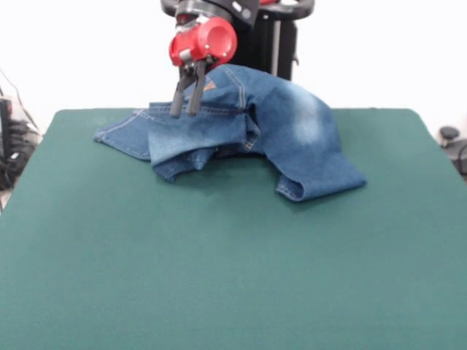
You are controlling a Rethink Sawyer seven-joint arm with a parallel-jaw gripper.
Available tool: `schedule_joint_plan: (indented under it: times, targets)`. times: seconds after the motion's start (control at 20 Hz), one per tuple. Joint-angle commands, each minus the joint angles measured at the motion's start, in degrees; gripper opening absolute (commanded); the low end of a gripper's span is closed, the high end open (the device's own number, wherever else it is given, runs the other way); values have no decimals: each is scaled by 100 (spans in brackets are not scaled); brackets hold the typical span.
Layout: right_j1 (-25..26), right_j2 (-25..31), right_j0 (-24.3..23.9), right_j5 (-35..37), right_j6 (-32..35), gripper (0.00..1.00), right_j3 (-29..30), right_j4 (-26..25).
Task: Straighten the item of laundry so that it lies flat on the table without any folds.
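The jeans [248, 127] lie bunched in the upper middle of the frame, on the far part of the table [219, 277]. 1 leg runs down to the right and ends in a hemmed cuff near the frame's centre right. The other part is folded over itself at the left, with a flap sticking out toward the upper left.

The gripper [186, 111] hangs from the red wrist at the top centre. Its 2 dark fingers [177, 98] point down, set wide open, with their tips at the folded waist edge of the jeans. They are not pinching cloth.

Denim this small should be light but fairly stiff for cloth. It will likely hold its creases, drag as a sheet and not slip much on the green top, which looks cloth-like and grippy. A hem, the waistband or a cuff looks the best hold, being thick and stitched; a pull outward from there should open the fold.

The table is wide, with open green toward the bottom and both sides, enough to spread the jeans flat. A pale wall stands behind.
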Motion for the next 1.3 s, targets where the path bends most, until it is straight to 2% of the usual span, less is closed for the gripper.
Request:
schedule_joint_plan:
  times: [0.05, 0.25, 0.35, 0.6, 0.75, 1.05, 1.3]
  targets:
    - [403, 1129, -98, 43, -1542, 100, 1, 486]
    - [330, 1224, -118, 145, -1558, 100, 9, 390]
    - [213, 1272, -75, 307, -1351, 100, 13, 26]
    - [-55, 1341, 190, 369, -34, 100, 106, -1675]
    - [-25, 1421, 296, 386, 465, 100, 225, -2228]
    - [-61, 1619, 393, 353, 960, 100, 371, -2856]
    - [-171, 2038, 146, 479, 539, 100, 438, -2623]
